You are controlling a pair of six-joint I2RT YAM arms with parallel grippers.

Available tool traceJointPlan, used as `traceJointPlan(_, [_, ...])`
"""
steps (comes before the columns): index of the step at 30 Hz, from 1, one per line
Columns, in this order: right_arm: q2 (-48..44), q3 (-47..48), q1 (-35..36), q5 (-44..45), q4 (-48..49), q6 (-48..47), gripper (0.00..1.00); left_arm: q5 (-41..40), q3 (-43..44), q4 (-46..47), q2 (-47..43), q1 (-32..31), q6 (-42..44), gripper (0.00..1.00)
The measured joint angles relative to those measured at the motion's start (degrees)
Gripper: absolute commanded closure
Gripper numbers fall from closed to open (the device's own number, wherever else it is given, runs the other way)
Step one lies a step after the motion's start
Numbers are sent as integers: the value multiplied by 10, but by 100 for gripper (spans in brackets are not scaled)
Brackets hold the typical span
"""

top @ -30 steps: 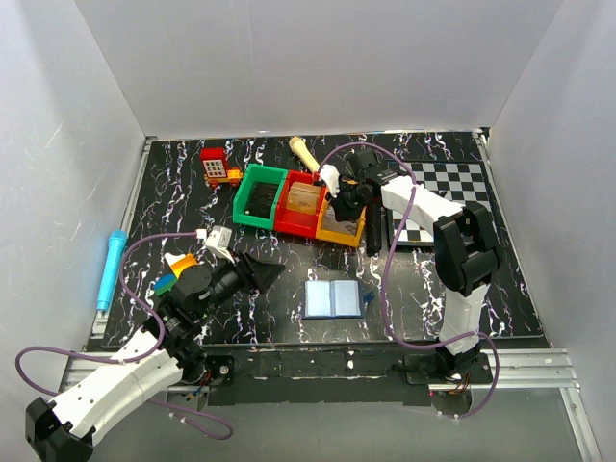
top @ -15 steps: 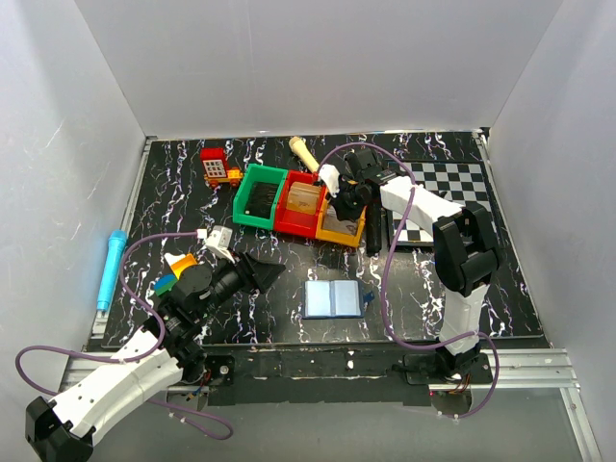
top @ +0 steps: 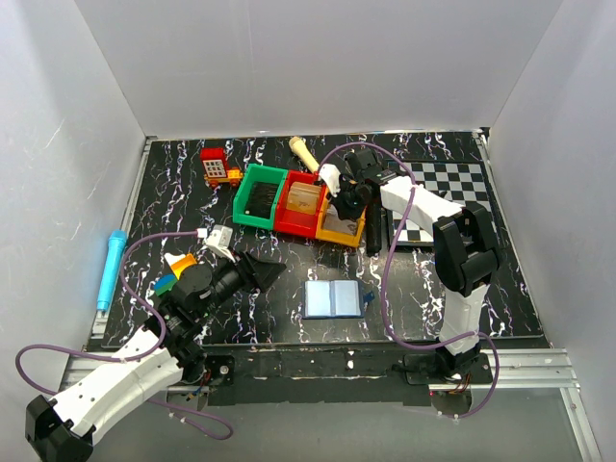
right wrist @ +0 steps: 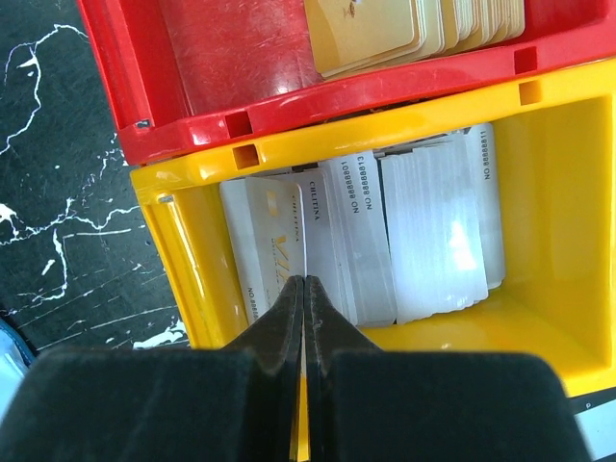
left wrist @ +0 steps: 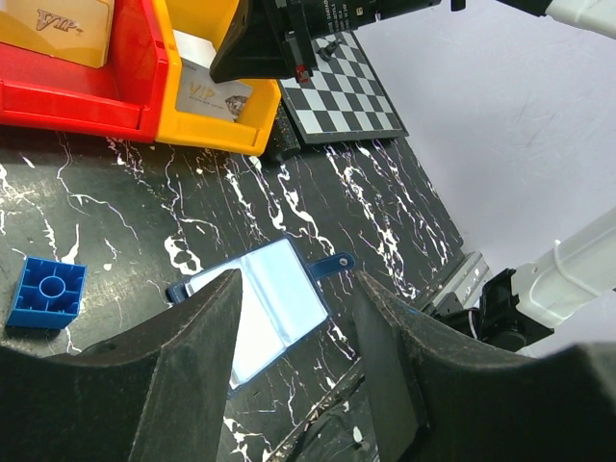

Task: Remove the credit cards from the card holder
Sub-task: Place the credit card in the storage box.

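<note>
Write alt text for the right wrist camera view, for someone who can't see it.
The right pincer, shut, is poised over a yellow bin of overlapping silver cards. Behind it a red bin holds gold cards; black marbled table shows at left.

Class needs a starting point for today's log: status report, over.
Left tool open. Right tool shut over yellow bin. Card holder lies open, flat, no cards showing. Blue block beside it, apart.
</note>
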Motion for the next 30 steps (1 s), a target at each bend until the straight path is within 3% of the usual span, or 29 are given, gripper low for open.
traceJointPlan(18, [3,7,10,3,-25,-9,99,12,-8,6,5,0,-3,51])
traceJointPlan(30, [12,11,16,59,-25,-7,99,14,-13,6,6,0,-6,51])
